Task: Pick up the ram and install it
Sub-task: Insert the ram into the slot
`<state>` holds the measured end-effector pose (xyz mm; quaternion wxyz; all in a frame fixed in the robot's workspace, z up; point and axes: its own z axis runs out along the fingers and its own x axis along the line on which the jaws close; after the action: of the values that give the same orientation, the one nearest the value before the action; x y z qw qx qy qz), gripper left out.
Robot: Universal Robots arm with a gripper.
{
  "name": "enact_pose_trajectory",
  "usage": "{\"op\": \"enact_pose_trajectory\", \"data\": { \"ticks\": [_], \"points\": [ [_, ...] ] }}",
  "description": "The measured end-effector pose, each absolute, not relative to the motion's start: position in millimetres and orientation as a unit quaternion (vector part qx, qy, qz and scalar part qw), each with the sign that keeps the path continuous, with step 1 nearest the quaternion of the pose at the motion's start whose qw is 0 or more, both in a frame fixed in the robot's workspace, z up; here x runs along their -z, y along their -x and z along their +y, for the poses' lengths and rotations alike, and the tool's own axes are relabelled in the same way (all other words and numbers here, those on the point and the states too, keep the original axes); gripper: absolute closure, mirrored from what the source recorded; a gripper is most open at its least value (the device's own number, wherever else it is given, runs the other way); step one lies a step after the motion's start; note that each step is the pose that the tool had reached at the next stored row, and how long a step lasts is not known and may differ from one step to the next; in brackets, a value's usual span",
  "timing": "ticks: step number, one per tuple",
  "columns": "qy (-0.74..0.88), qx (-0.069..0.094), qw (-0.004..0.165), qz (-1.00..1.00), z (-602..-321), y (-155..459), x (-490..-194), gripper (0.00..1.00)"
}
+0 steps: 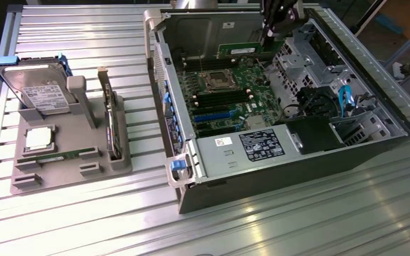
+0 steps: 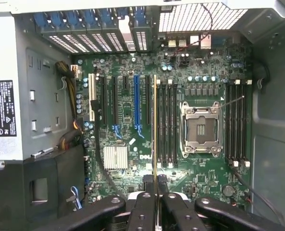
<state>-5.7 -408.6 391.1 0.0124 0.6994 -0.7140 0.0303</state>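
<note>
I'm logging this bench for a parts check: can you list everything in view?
table: one, silver, ribbed, under everything
computer case: one, black and grey, open, exterior view's right
motherboard: one, green, inside the computer case
power supply: one, grey, labelled, beside the motherboard
tray: one, grey, exterior view's left
hard drive: one, silver, upright in the tray
processor chip: one, silver, flat on the tray
expansion card: one, dark, on edge in the tray
spare ram: one, green, lying in the tray
ram: one, green, over the motherboard, held
pincer: one, black, shut on the ram
</note>
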Motion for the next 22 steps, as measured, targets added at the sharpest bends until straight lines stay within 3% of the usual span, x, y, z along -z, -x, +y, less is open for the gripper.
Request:
{"op": "enact_pose_trajectory", "data": {
  "ticks": [22],
  "points": [
    [-0.699,-0.030,0.012,-0.714,-408.6,6.3,-339.3,0.88]
  ]
}}
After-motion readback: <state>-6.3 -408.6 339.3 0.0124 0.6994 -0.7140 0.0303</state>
